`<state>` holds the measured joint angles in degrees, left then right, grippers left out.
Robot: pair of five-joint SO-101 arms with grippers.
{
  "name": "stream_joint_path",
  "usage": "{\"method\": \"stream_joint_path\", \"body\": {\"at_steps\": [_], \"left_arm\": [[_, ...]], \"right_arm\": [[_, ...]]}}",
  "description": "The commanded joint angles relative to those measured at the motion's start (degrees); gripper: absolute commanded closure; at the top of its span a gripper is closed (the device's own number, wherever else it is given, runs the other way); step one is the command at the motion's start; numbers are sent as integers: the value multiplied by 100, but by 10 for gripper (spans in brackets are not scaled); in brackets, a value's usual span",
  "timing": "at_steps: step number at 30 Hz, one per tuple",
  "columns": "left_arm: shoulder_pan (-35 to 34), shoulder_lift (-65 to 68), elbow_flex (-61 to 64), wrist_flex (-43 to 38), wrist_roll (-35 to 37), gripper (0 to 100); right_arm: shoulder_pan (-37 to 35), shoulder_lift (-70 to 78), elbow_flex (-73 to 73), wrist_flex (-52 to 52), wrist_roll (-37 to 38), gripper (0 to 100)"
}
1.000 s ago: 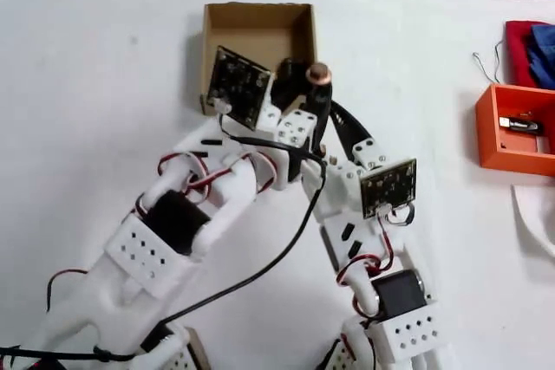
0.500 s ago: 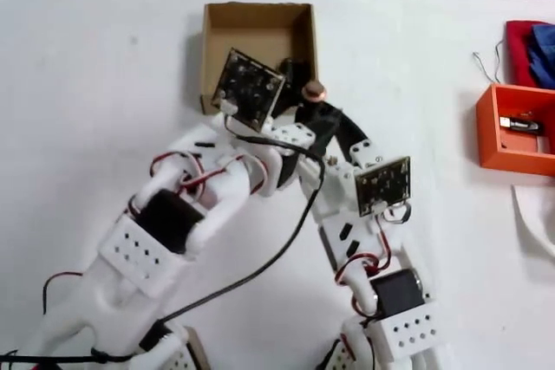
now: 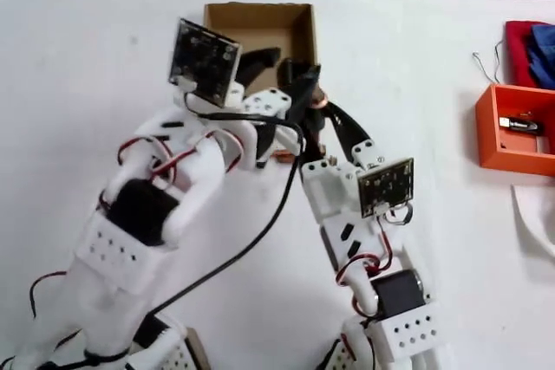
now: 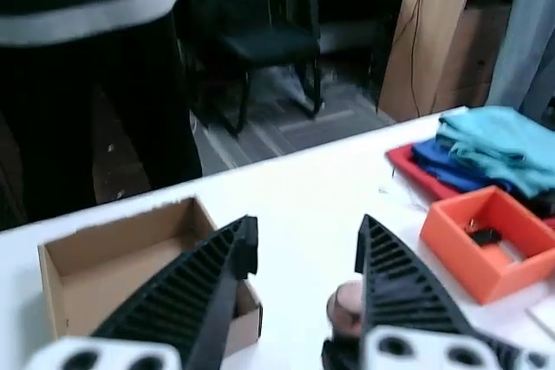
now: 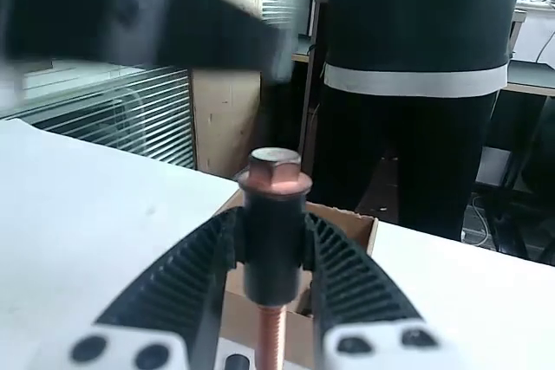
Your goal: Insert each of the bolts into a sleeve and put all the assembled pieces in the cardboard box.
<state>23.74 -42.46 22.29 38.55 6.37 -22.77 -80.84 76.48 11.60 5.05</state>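
Copper bolt (image 5: 274, 171) seated in black sleeve (image 5: 272, 253), upright, R gripper (image 5: 273, 224) clamped on sleeve, just outside cardboard box (image 3: 260, 19) wall. L gripper (image 4: 305, 230) jaws apart, empty, by box. Best: shift assy over box interior, go low, then release w/o tipping.

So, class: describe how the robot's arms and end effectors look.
The left arm and right arm are white plastic with black motors, rows of small holes and looped red wires; a black cable runs beside the left one. The left end effector and right end effector have black, ribbed, tapering fingers.
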Motion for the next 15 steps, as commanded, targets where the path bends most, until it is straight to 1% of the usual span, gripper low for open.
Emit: {"method": "stream_joint_path", "body": {"at_steps": [1,3,4,7,9,11,13,15], "left_arm": [[-79,-369,-646,9,18,801],[-220,-545,-831,132,9,824],[-396,-624,-857,273,9,854],[-1090,-712,-831,949,-26,987],[-1802,-747,-629,1424,-18,952],[-2558,-747,-303,1776,-26,962],[-3297,-747,215,1960,-26,976],[-3921,-747,804,1969,-44,968]], "right_arm": [[92,-119,9,-136,26,975],[189,-119,-9,13,26,975],[242,-119,-62,154,26,975],[391,-119,-457,734,26,976],[505,-110,-1029,1235,26,976],[593,75,-1837,1666,35,976],[620,532,-2804,2097,35,976],[620,1297,-3868,2580,35,976]]}}
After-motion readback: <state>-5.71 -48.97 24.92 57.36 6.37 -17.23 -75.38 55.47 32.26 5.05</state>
